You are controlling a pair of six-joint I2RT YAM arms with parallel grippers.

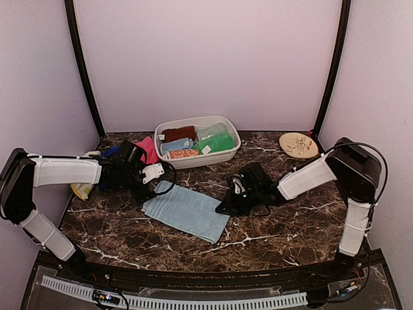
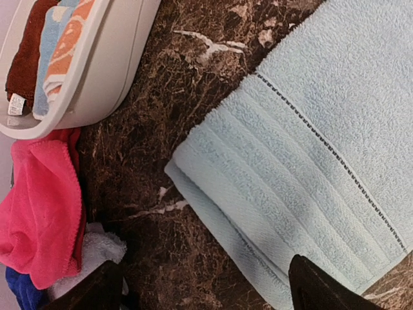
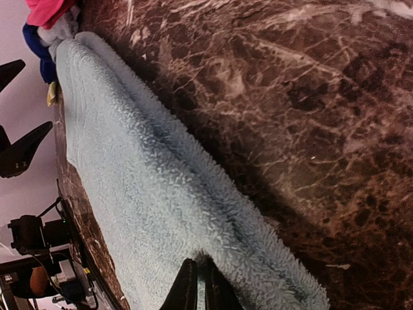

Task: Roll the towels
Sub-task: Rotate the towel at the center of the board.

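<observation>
A pale blue towel (image 1: 187, 210) lies flat in the middle of the marble table. My left gripper (image 1: 152, 187) is open and hovers over its left corner; in the left wrist view (image 2: 206, 298) the towel's folded corner (image 2: 310, 148) lies between the spread fingers (image 2: 315, 290). My right gripper (image 1: 227, 205) is shut on the towel's right edge, and in the right wrist view (image 3: 197, 289) it pinches the pile of the towel (image 3: 148, 194). A pink towel (image 1: 148, 150) and a royal blue one (image 1: 110, 152) lie heaped behind the left gripper.
A white oval tub (image 1: 227, 153) at the back holds several rolled towels, among them dark red, green and pale blue ones. A round tan plate (image 1: 298, 144) sits at the back right. A yellow item (image 1: 82, 190) lies under the left arm. A white cloth (image 2: 97, 248) lies by the pink towel (image 2: 39, 213).
</observation>
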